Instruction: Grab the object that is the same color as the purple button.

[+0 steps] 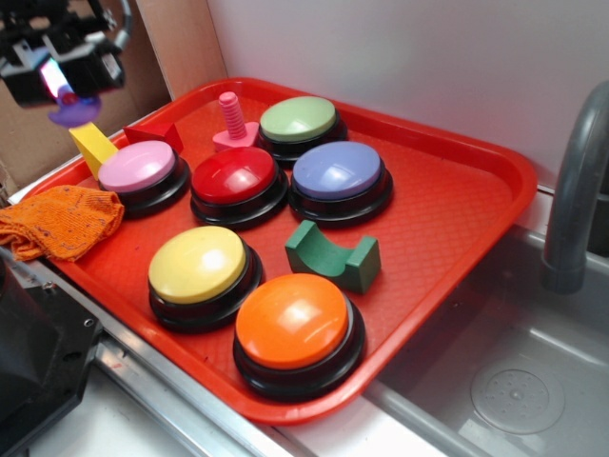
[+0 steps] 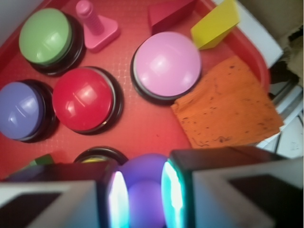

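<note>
Gripper [image 1: 65, 93] sits upper left of the frame, raised above the tray [image 1: 457, 209], pinching the purple duck [image 1: 72, 112] between both pads. Duck: light, glossy, probably slippery; blurred in the wrist view, seemingly held by its head. Colour matches the purple button [image 1: 338, 171].

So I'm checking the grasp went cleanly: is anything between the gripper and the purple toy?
Nothing visible. The gripper is closed directly on the purple toy, its pads touching it on both sides. In the exterior view it hangs lifted above the tray's far left corner, clear of the pink button.
</note>
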Available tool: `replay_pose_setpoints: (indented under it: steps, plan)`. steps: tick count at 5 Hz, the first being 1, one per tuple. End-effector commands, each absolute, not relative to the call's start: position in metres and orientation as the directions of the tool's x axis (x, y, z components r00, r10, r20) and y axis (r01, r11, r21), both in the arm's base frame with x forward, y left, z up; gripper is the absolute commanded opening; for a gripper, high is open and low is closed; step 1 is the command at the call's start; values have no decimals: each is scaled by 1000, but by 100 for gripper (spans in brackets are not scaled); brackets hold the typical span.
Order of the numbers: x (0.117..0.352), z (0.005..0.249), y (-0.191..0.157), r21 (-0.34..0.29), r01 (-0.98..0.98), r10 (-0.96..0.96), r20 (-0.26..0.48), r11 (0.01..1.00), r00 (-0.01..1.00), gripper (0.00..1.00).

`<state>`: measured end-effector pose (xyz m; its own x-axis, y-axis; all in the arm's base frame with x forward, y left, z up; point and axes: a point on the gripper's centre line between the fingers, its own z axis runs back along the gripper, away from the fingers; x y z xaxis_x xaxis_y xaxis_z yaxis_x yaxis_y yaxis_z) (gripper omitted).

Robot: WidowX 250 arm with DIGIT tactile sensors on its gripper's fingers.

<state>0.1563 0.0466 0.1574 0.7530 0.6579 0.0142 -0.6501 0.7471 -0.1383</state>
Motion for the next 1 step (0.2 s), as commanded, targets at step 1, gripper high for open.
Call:
replay_pose_setpoints:
  steps: [1]
  plan:
    - [166, 178, 55, -113, -619, 629, 104, 777, 770, 0]
